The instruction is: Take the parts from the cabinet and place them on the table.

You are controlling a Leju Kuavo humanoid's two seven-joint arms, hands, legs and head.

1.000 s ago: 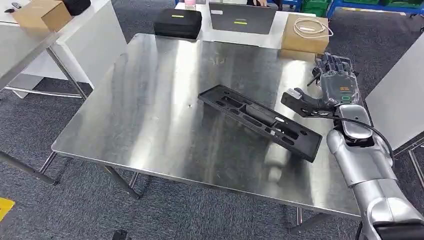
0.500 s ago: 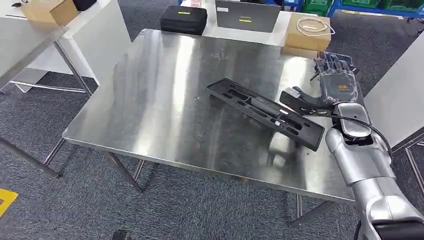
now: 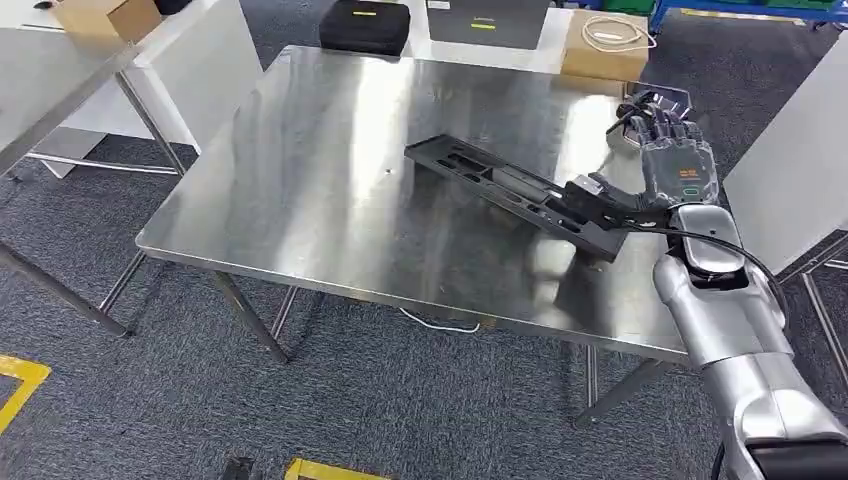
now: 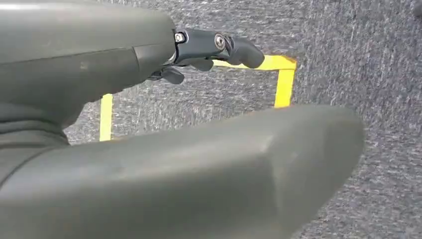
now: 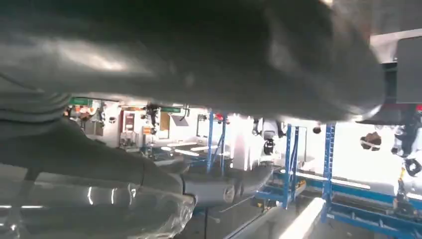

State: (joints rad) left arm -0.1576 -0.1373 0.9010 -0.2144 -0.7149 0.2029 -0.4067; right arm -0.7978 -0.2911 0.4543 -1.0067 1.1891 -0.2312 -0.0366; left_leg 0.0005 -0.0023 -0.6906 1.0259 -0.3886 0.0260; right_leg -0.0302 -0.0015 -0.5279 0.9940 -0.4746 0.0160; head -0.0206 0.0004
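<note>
One long black part (image 3: 505, 193) lies slantwise on the steel worktop (image 3: 300, 190), its near end pinched by the right hand (image 3: 640, 190) (likely for setting down), while the left hand (image 4: 219, 47) hangs empty, fingers loosely curled.

Table (image 3: 330, 200): bare steel top on thin metal legs, standing on grey carpet (image 3: 400, 400).
Black part (image 3: 500, 190): long slotted piece lying aslant on the tabletop, one end near the middle, the other toward the right edge.
Beyond the far edge: white surface (image 3: 420, 40) butted against it, bearing a black case (image 3: 364, 24), a grey laptop (image 3: 487, 22) and a cardboard box (image 3: 600, 55) with a coiled cable (image 3: 610, 34) on top.
Floor: yellow tape marks (image 3: 25, 385) near the front left.
</note>
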